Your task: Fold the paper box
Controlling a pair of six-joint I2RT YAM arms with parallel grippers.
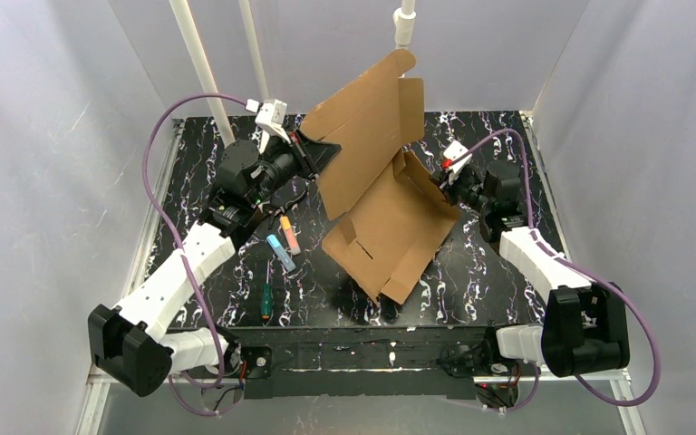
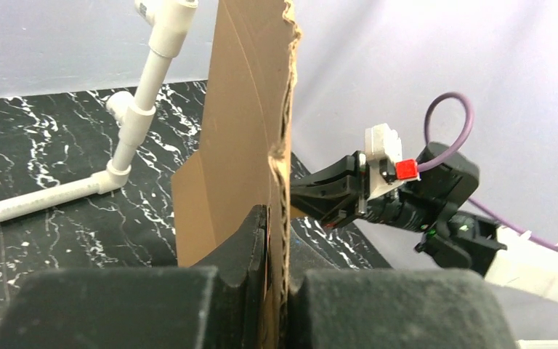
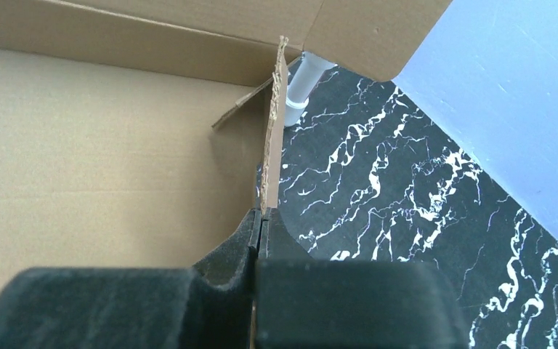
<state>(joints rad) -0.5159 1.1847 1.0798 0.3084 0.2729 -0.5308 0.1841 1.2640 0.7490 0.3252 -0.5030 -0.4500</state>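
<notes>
Brown corrugated paper box [image 1: 390, 222], flaps raised, tilts between left gripper [image 1: 319, 151] and right gripper [image 1: 441, 184], each clamped on a ragged edge.

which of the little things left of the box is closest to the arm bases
The green-handled tool; the orange item and the blue item lie farther back.

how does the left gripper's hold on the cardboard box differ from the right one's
The left gripper pinches the edge of the tall raised panel; the right gripper pinches a short side flap lower down. The left reaches the box from its left side, the right from its right. Both are shut on cardboard.
</notes>
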